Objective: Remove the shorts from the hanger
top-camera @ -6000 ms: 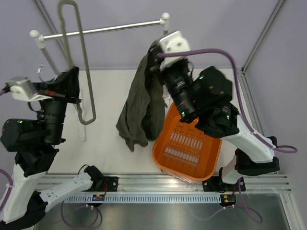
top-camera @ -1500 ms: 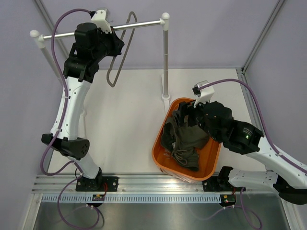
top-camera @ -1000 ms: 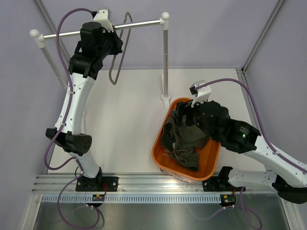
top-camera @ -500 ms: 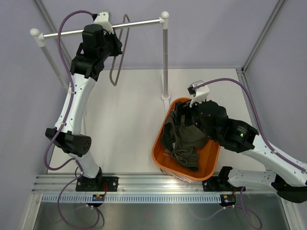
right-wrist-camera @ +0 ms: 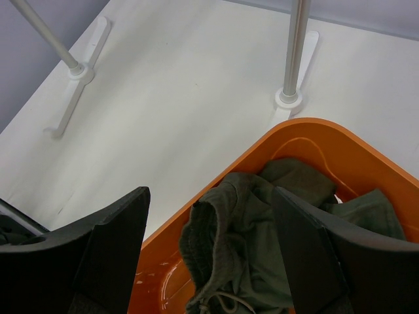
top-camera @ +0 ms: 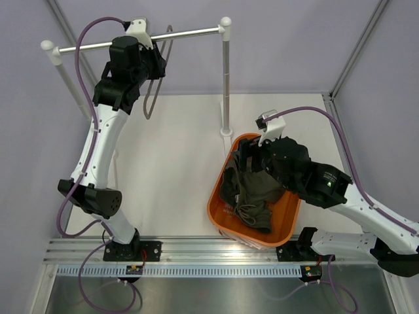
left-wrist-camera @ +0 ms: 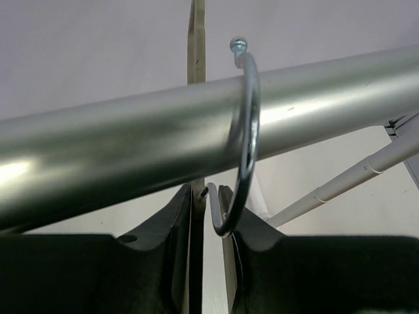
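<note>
Since six seconds ago the hanger [left-wrist-camera: 196,46] has gone from high on the left down to the rail [left-wrist-camera: 131,157], and the shorts [top-camera: 252,193] have dropped from the right arm's hold into the orange basket [top-camera: 212,204].

Starting at the left, I see the left gripper [left-wrist-camera: 206,203] raised against the rail. Its jaws stand slightly parted. The hanger's thin edge runs up between them against the left finger, with a sliver of daylight before the right finger, so it looks released (only just). The metal hook [left-wrist-camera: 252,124] curls over the rail. From above, the left wrist hides that hook, and only the hanger's long loop shows, dangling below. In the wrist view the dark fingers cut off everything under the hanger's neck.

Moving right, the rail's post [top-camera: 226,78] stands on the white table [top-camera: 177,170] just beside the basket. The shorts lie crumpled inside, their light drawstring [top-camera: 246,212] showing near the front. The right arm covers their far edge in the overhead view. The right gripper [right-wrist-camera: 209,203] hovers above them spread wide, holding nothing.

A small coloured tag [top-camera: 135,269] at the left arm's base is too tiny for me to read.
</note>
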Tool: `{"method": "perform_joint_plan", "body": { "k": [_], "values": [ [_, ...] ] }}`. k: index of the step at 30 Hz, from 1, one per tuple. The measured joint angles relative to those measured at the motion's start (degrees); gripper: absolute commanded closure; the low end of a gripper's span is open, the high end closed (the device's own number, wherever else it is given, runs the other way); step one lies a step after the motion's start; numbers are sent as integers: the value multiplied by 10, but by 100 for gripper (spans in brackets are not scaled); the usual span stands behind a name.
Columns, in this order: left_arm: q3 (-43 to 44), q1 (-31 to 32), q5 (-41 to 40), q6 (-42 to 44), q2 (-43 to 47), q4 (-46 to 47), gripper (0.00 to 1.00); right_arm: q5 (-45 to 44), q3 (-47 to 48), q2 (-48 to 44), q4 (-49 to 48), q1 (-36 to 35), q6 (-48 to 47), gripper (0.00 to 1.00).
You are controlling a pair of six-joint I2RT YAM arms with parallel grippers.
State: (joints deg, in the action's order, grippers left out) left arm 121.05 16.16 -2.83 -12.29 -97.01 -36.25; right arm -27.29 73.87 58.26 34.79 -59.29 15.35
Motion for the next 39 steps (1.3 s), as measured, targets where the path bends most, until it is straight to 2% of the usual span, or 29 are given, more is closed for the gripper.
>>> {"method": "perform_joint_plan", "body": {
  "k": [12, 19, 24, 26, 31, 35, 39],
  "values": [
    [-29, 0, -15, 4, 47, 1, 53, 1, 0, 9, 0, 0, 5, 17],
    [-79, 0, -35, 4, 116, 9, 46, 5, 0, 9, 0, 0, 9, 17],
    [-82, 7, -33, 6, 157, 7, 41, 5, 0, 9, 2, 0, 9, 16],
    [-80, 17, -31, 9, 172, 0, 41, 5, 0, 9, 2, 0, 9, 15],
    [-83, 90, -36, 22, 203, -26, 41, 5, 0, 5, 4, 0, 9, 14],
    [-154, 137, -40, 23, 266, -38, 40, 7, 0, -14, 10, 0, 13, 11],
    [-222, 166, -42, 22, 336, -53, 40, 10, 0, -55, 12, 0, 16, 0]
  ]
}}
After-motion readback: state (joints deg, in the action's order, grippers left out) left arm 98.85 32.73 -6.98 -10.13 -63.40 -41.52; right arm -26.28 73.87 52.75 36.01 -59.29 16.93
